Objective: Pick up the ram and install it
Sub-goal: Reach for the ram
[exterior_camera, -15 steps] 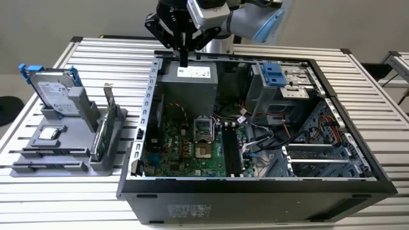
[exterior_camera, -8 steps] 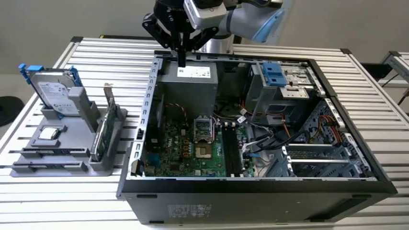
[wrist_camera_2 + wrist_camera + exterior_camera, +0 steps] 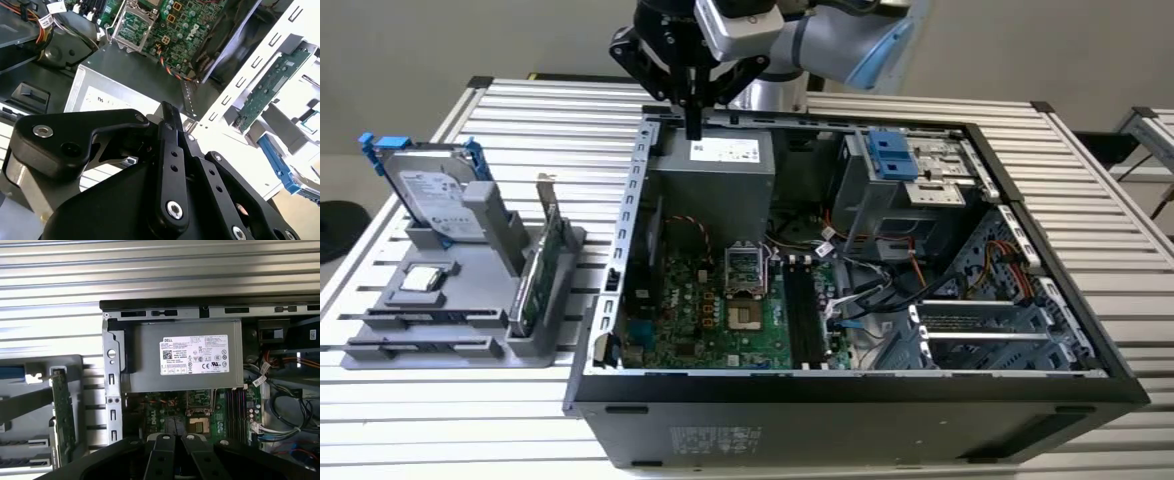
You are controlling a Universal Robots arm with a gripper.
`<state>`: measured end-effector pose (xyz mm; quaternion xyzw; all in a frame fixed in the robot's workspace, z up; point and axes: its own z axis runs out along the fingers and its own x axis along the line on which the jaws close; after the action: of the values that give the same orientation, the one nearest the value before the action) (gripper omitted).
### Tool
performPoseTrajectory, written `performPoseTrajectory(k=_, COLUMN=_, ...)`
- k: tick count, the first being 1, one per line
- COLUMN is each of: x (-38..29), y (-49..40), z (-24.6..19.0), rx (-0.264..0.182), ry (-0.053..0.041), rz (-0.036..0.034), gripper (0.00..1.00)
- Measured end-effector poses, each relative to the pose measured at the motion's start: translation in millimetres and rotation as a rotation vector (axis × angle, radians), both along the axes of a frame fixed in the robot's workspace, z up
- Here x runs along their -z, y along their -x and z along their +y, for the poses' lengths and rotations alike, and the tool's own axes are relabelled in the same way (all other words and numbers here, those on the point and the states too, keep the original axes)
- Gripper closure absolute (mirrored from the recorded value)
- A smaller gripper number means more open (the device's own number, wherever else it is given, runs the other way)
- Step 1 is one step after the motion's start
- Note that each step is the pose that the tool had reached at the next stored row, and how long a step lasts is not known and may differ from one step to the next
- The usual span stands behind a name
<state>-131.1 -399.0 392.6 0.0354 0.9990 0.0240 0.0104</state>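
Computer case is laid open; grey holder is set at the exterior view's left, the ram stood edgewise in it; gripper is held over the case's far wall, fingers pressed together, empty; met unspread, the ram could be toppled.

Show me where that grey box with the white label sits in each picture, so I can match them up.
Exterior view: the power supply stands inside the open case, at its far end, toward the exterior view's left.
Second wrist view: its grey body lies against the motherboard's edge.
First wrist view: it sits in the case corner, label facing the camera.
Shared landmark: the green motherboard.
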Motion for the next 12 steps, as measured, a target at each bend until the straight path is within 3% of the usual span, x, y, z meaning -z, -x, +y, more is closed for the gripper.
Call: performPoseTrajectory(k=12, x=0.0, y=11.8, z=0.0, rx=0.0, ry=0.0, rz=0.0, gripper=1.0)
